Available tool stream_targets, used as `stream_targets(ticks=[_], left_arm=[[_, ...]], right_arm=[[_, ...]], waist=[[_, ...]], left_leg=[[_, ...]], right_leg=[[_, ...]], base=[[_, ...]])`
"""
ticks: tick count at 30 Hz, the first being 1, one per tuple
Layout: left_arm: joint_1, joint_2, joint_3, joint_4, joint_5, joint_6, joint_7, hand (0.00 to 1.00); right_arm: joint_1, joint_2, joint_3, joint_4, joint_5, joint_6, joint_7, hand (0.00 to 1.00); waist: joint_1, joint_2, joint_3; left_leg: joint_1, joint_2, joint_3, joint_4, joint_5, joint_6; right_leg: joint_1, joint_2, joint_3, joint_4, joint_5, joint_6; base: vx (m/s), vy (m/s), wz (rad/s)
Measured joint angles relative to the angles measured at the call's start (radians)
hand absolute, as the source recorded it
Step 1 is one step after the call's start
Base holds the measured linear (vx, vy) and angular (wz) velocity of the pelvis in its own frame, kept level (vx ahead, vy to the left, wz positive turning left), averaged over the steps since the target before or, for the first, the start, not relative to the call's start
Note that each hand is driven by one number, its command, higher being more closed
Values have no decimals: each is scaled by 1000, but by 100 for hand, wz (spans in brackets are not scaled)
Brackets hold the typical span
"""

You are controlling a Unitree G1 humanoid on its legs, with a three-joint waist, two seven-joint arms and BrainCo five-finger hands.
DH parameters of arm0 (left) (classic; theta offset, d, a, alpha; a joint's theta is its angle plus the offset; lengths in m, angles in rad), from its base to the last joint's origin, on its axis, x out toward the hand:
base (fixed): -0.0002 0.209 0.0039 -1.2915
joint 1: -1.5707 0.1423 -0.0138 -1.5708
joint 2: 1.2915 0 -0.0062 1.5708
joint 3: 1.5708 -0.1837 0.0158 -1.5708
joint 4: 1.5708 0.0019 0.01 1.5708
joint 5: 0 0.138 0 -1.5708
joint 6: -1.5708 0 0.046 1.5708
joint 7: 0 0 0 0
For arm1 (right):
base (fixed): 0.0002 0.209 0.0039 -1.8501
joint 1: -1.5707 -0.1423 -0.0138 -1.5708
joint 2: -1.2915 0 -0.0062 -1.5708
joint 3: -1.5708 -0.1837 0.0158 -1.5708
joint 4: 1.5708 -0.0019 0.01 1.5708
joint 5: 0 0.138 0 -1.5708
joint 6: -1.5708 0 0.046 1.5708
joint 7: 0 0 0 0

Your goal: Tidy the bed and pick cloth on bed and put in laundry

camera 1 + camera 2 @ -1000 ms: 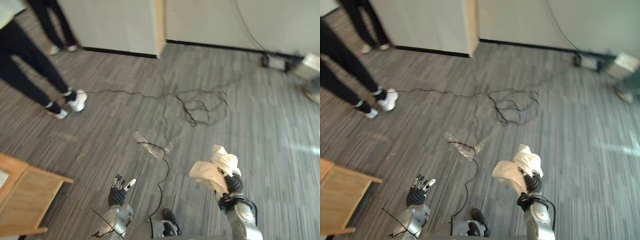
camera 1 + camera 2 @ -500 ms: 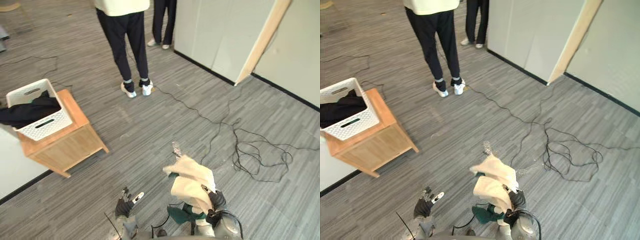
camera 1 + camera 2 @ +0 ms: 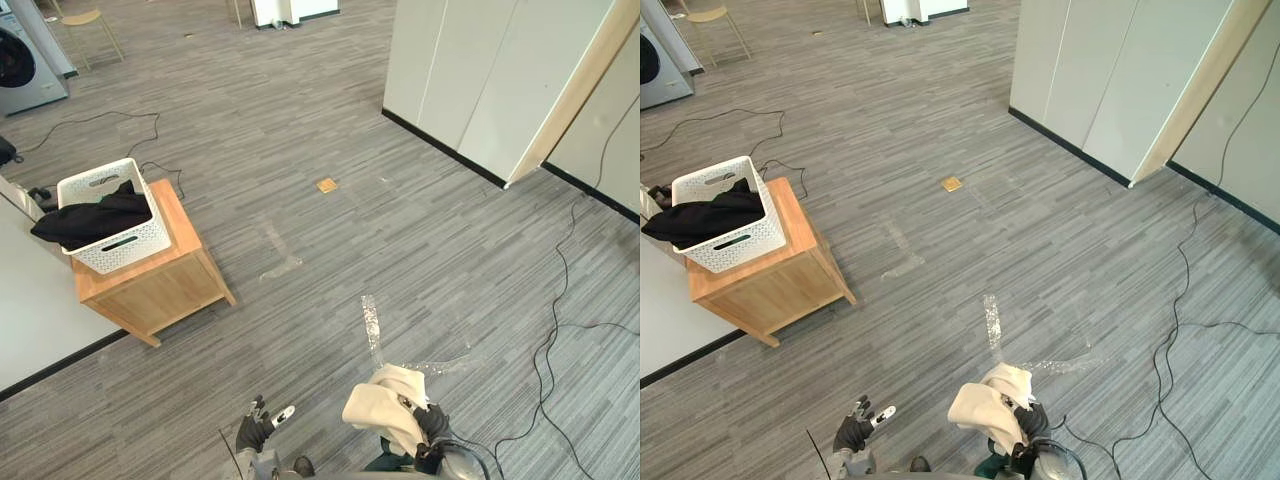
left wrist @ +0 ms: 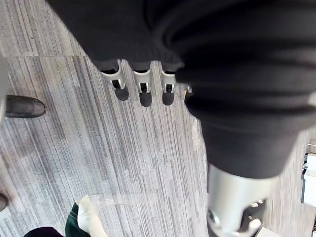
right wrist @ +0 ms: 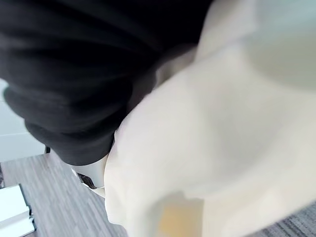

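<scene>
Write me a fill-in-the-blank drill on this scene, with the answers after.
The right hand holds the cream cloth, while the left hand holds ____.
The white basket stands on a ____ table.
The garment in the basket is ____.
The basket is to the robot's ____.
Missing: nothing; wooden; black; left.

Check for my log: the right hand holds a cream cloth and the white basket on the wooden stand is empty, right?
Not empty: the left eye view shows dark clothing in the white basket. The right hand holds the cream cloth.
</scene>
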Motion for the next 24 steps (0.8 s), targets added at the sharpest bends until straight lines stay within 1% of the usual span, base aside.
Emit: stream_targets(ticks=[6,7,8,9,10,11,12,13,14,15,16,17,18,19,20,21,22,23,24], left_arm=[[-82,11,78,179,86,27,4,0],[-93,12,93,206,104,35,9,0],[-97,13,109,208,107,36,14,0],[-112,13,125,206,107,37,19,0],[-118,14,138,206,106,38,20,0],[-127,16,154,206,100,40,22,0],[-142,18,156,196,95,41,23,0],[-146,15,156,180,88,40,24,0],[-145,12,157,165,76,32,24,0],[-144,7,156,165,72,31,23,0],[-144,-2,156,164,59,31,24,0],[-138,-4,156,156,59,30,23,0],[-138,-4,155,155,59,29,23,0],[-136,-5,154,156,59,28,23,0],[-133,-10,155,156,59,26,22,0],[-138,-8,153,155,60,24,23,0],[-147,-2,153,155,60,24,21,0],[-151,0,154,158,60,27,21,0],[-148,1,152,160,60,29,23,0]], right_arm=[[-72,-43,-101,219,-26,14,-13,100],[-81,-47,-120,242,-36,25,-21,100],[-86,-48,-121,242,-41,27,-21,100],[-97,-49,-113,241,-44,27,-21,100],[-102,-51,-112,239,-44,27,-21,100],[-110,-55,-108,238,-44,26,-21,100],[-112,-60,-109,238,-44,26,-21,100],[-111,-68,-109,238,-44,27,-21,100],[-113,-73,-106,236,-44,29,-22,100],[-117,-83,-106,231,-44,29,-22,100],[-130,-100,-108,226,-44,29,-23,100],[-146,-108,-112,223,-44,30,-23,100],[-151,-111,-113,218,-44,30,-23,100],[-157,-115,-112,209,-44,30,-23,100],[-157,-117,-113,192,-44,31,-25,100],[-154,-108,-108,171,-44,32,-30,100],[-154,-98,-109,138,-44,33,-29,100],[-154,-94,-110,123,-44,32,-31,100],[-149,-86,-110,93,-45,32,-39,100]], waist=[[0,3,3],[0,2,10],[0,1,19],[5,-3,43],[8,-1,57],[12,3,85],[23,0,106],[28,2,116],[42,-3,127],[45,8,130],[50,20,130],[52,20,131],[54,20,131],[55,27,127],[59,32,124],[63,13,113],[59,0,116],[59,-3,118],[57,-9,122]], left_leg=[[6,4,7,-10,-5,-8],[-6,8,9,0,-16,-20],[-23,15,11,32,-35,-24],[-85,40,7,163,-92,-37],[-118,58,2,243,-121,-48],[-190,92,-4,404,-155,-71],[-257,120,14,552,-144,-87],[-295,144,42,645,-130,-108],[-334,158,80,706,-145,-96],[-337,156,90,686,-152,-83],[-354,136,109,625,-159,-70],[-376,103,121,534,-151,-60],[-385,87,128,472,-142,-57],[-393,72,127,376,-108,-49],[-387,65,129,344,-56,24],[-391,34,141,350,-90,46],[-404,22,141,378,-136,69],[-400,17,141,385,-153,72],[-363,9,148,381,-181,73]], right_leg=[[1,4,-8,-21,2,-2],[2,10,-12,-35,2,-5],[5,13,-14,-36,-3,-9],[9,14,-23,-40,-9,-15],[16,15,-33,-47,-11,-18],[38,24,-50,-69,-10,-19],[64,22,-70,-87,-9,-21],[84,19,-73,-94,-7,-25],[105,10,-75,-104,-14,-27],[112,6,-75,-105,-19,-27],[115,-10,-70,-109,-26,-19],[114,-34,-65,-112,-34,-7],[114,-45,-64,-113,-39,2],[114,-52,-60,-113,-51,20],[113,-54,-53,-115,-67,34],[108,-81,-47,-107,-81,24],[78,-100,-37,-41,-87,36],[52,-111,-29,21,-94,46],[5,-135,-9,182,-112,74]], base=[[-31,-6,-2],[0,0,0],[32,-44,3],[30,-53,3],[35,-55,15],[26,-41,36],[55,-57,44],[82,-48,38],[101,-23,16],[129,29,-1],[224,117,-13],[196,109,-17],[239,149,-17],[236,147,-23],[380,211,-24],[454,205,-16],[403,163,-4],[433,180,0],[439,209,-3]])
